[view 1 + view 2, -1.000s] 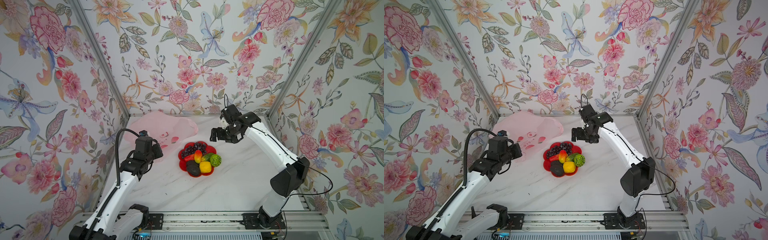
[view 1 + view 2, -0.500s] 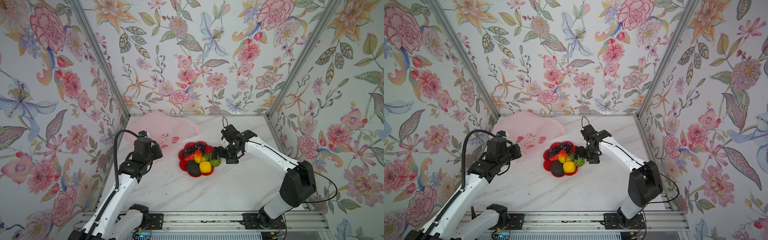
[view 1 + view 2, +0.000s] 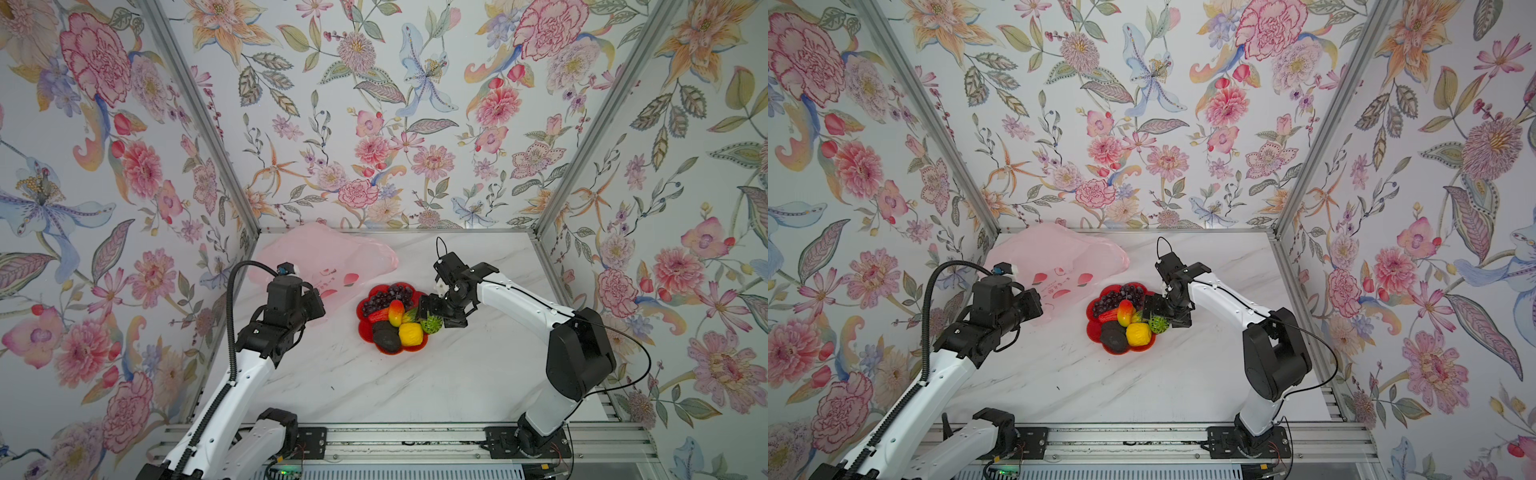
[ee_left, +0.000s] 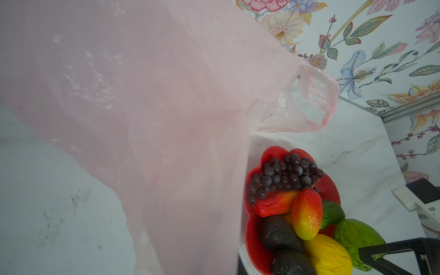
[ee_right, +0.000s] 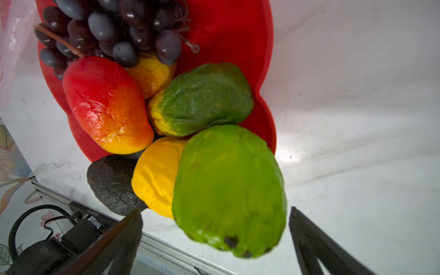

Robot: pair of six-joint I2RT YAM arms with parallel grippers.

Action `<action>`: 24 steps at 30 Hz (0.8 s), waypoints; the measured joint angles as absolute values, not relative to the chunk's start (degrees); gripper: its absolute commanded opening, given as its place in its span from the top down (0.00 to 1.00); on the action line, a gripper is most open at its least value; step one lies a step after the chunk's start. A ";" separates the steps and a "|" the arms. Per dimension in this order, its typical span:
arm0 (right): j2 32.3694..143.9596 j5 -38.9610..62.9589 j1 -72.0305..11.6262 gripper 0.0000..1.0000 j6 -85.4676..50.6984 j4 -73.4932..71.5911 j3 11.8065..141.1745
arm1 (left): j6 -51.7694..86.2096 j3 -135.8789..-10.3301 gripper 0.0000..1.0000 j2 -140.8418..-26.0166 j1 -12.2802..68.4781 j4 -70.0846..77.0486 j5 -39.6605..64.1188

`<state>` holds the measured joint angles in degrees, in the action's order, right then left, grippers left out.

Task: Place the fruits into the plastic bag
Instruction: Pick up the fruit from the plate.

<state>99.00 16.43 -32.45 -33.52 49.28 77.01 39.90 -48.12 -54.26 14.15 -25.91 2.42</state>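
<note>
**A:** What's on the bench (image 3: 415, 386), seen from above?

**B:** In both top views there is one red plate (image 3: 364, 336) mid-bench, with the fruit heaped on it. I count one grape bunch (image 3: 384, 298), one mango (image 3: 395, 312), one lemon (image 3: 410, 333), one bright green fruit (image 3: 432, 326) and one red piece (image 3: 376, 316). Two avocados show from here. One plastic bag (image 3: 328, 257) lies toward the far left corner, just beside the plate.

**A:** And the arms?

**B:** There are two. The right pincer (image 3: 436, 318) is low at the plate's right edge, spread around the bright green fruit. The left pincer (image 3: 309, 305) hangs over the bag's near edge, and its fingers are hidden from above.

**A:** What does the left wrist view show?

**B:** Pink film (image 4: 142, 107) stretches from the lens down to the bench, so that pincer is clenched on the bag. One handle loop (image 4: 319, 100) lies on the bench. Here I count two avocados (image 4: 277, 234) and two green fruits.

**A:** And the right wrist view?

**B:** Two dark fingers (image 5: 119, 238) stand apart with the bright green fruit (image 5: 228, 188) between them and a gap on each side. That pincer is released and grips nothing. Past it are one bunch, one mango, one darker green piece (image 5: 202, 100), two yellow pieces and one avocado.
</note>
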 measured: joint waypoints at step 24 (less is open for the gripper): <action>100.88 14.26 -32.67 0.37 -33.95 48.12 77.17 | 39.79 -48.01 1.00 -54.43 14.15 -25.87 2.83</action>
